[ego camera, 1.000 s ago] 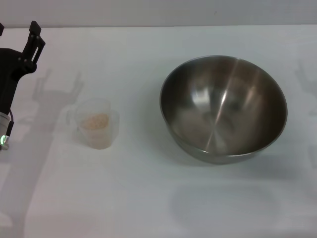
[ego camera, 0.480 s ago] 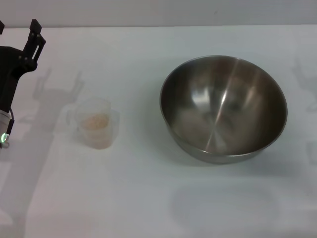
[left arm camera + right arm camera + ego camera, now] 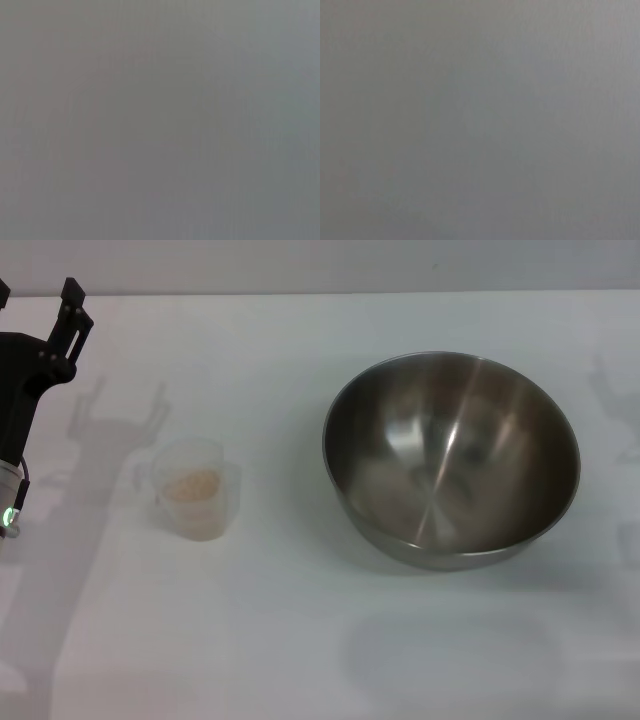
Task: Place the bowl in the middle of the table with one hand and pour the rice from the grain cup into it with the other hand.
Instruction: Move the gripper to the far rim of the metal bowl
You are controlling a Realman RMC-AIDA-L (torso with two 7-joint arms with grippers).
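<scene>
Left hand at far left, cup then bowl on bench, nothing grasped.

Left hand (image 3: 35,300) at far left edge, raised over bench (image 3: 300,640); two dark fingers spread apart, holding nothing. Next along: grain cup (image 3: 197,487) upright, well apart from that hand, rice (image 3: 192,483) heaped low inside. Further right: bowl (image 3: 450,458) upright, empty, right of centre, well apart from cup. Right hand out of view; state cannot be told. Wrist views blank grey. Likely risks: cup light and small, prone to tip or slide under an off-centre pinch, spilling grains; bowl smooth and curved, apt to slip or rock when gripped by rim. No brands, labels or legible writing seen.
</scene>
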